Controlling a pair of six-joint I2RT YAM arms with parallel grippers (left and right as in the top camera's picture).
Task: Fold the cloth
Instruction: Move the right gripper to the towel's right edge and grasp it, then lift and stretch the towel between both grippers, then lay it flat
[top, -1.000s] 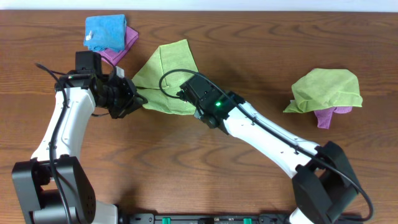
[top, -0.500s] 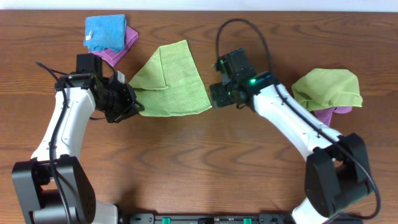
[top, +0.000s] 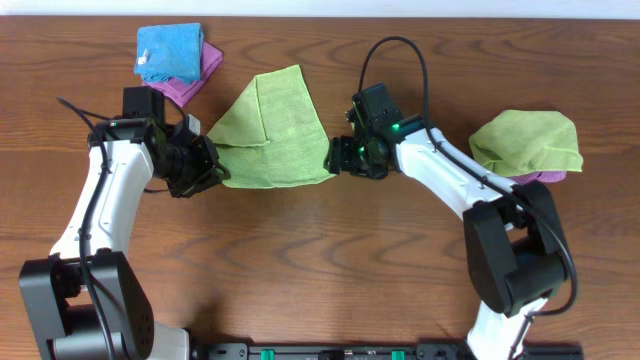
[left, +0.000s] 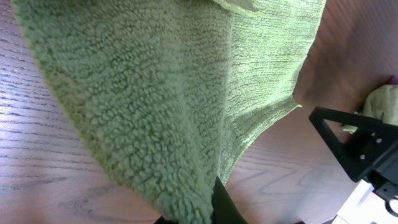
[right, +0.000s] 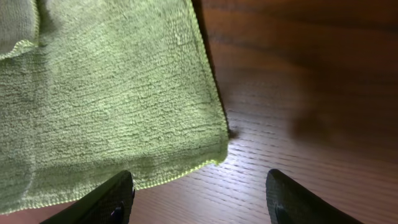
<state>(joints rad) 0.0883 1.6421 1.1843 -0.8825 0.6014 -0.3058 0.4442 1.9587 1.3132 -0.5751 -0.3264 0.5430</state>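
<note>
The cloth (top: 280, 135) is lime green and lies partly folded on the table, its left part doubled over into a triangle. My left gripper (top: 212, 163) is shut on its left corner; in the left wrist view the fuzzy cloth (left: 155, 106) fills the frame and runs into the jaws (left: 208, 208). My right gripper (top: 340, 160) is open and empty just off the cloth's right near corner. In the right wrist view the cloth's corner (right: 214, 146) lies ahead of the spread fingers (right: 199, 196). I see a small white tag on the left edge of the blue cloth at the back left.
A bright blue cloth (top: 168, 50) lies on a purple one (top: 192, 82) at the back left. Another lime-green cloth (top: 528, 140) sits rumpled on a purple cloth (top: 530, 180) at the right.
My right gripper turned, came down by the cloth's corner and opened wider. The left gripper has held still on its corner.
</note>
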